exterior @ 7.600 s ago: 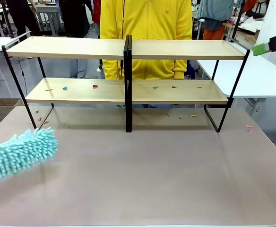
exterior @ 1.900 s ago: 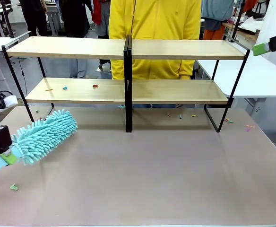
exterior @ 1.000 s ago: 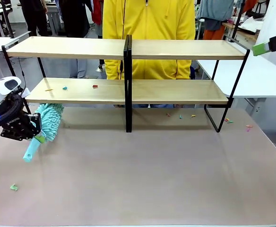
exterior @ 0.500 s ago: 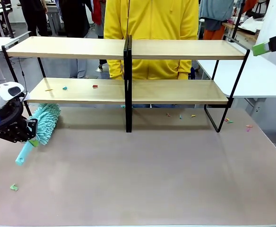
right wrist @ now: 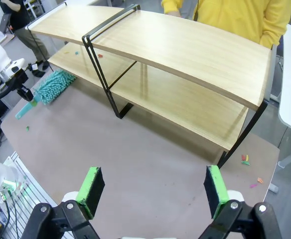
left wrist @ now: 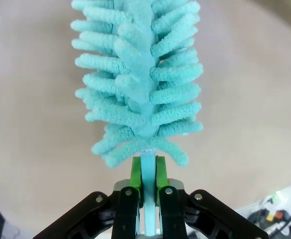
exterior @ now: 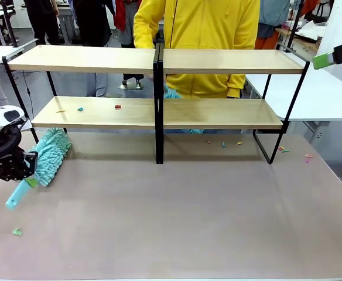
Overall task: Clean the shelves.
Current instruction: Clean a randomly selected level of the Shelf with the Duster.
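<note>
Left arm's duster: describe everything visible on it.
The duster has a fluffy turquoise head of soft chenille-like tufts on a slim light-blue handle, plastic by the look. The left end effector is shut on the handle just below the head. It lies tilted, low over the table, head aimed at the left end of the shelves, near the lower board. Whether it touches either is unclear.

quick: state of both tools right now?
Left tool: closed on the teal duster, gripped at its handle.
Right tool: open, holding nothing.
</note>
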`<state>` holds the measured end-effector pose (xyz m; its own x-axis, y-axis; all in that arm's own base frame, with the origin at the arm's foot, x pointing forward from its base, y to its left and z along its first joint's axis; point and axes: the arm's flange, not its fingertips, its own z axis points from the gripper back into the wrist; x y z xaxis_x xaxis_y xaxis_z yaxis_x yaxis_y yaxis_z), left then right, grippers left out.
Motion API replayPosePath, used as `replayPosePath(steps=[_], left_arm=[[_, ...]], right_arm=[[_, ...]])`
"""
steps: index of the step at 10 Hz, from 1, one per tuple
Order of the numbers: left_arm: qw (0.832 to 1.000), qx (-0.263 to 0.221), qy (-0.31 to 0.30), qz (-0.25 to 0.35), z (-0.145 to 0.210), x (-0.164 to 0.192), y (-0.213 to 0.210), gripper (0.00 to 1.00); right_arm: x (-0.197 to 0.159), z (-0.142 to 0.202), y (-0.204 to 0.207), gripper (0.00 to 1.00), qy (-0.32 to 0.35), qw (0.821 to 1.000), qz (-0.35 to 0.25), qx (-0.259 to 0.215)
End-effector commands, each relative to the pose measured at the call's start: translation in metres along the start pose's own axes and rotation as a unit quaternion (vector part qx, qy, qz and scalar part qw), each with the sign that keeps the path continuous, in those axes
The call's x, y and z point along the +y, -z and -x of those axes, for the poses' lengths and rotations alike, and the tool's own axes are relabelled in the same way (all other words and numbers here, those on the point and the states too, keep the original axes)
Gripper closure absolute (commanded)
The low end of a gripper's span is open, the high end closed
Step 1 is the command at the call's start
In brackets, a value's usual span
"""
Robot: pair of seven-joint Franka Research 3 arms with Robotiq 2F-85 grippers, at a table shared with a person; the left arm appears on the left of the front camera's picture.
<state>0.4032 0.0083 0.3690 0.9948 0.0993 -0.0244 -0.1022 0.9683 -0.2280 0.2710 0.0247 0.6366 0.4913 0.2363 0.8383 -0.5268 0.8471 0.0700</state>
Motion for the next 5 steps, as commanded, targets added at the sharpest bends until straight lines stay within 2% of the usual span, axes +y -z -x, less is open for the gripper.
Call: replayPosePath(steps=[1,2,5], left_arm=[[0.999,0.026,-0.002,-0.02,0.008,0.004,-0.014,0.88],[0.999,0.047,0.01,-0.017,0.019,0.007,-0.022,0.88],[0.993,0.101,0.021,-0.06,0.071,0.032,-0.05,0.88]], right_arm=[[0.0,0.0,0.0,0.0,0.0,1.0,-0.001,-0.001],[0.0,0.0,0.0,0.0,0.0,1.0,-0.001,-0.001],[0.0,0.0,0.0,0.0,0.0,1.0,-0.001,-0.001]])
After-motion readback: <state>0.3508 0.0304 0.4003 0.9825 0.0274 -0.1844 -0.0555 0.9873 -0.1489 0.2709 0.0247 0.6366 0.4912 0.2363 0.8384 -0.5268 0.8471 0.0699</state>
